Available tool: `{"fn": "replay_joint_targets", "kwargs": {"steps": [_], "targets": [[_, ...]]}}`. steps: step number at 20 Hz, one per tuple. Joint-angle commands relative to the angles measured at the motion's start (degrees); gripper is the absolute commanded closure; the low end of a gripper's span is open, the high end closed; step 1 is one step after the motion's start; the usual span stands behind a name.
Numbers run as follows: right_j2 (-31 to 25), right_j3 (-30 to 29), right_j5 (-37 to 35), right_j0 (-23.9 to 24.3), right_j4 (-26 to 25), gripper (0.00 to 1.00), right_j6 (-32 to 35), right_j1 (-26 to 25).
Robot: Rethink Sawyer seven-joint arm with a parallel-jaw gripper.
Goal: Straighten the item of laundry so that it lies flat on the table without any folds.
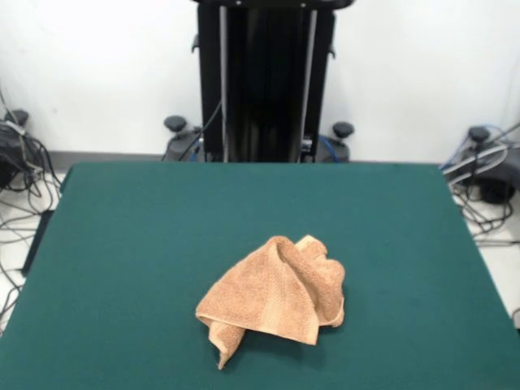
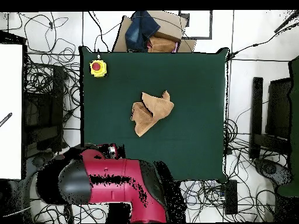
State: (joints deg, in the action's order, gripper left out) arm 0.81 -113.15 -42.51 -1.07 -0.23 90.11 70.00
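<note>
The item of laundry, an orange-tan terry towel, lies crumpled in a heap on the green table, a little right of centre. Several folds overlap, and one corner trails down at the heap's lower left. In the overhead view the towel sits near the middle of the table. My red arm is drawn back beyond the table's bottom-left corner. The gripper shows only as a small end piece there, far from the towel.
A yellow box with a red button stands on the table's top-left corner in the overhead view. A cardboard box with blue cloth lies just past the top edge. Cables cover the floor around the table.
</note>
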Motion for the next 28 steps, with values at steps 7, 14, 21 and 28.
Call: {"fn": "replay_joint_targets", "kwargs": {"steps": [7,14,21,28], "targets": [[-0.1,-13.3,3.9,4.6,-2.5,0.00,1.5,0.8],[-2.0,-17.3,12.0,5.1,-5.6,0.00,2.4,-1.7],[-0.4,-6.9,15.8,2.1,-9.1,0.00,11.1,-14.2],[0.4,6.3,16.1,2.0,-7.1,0.00,11.5,-26.4]]}}
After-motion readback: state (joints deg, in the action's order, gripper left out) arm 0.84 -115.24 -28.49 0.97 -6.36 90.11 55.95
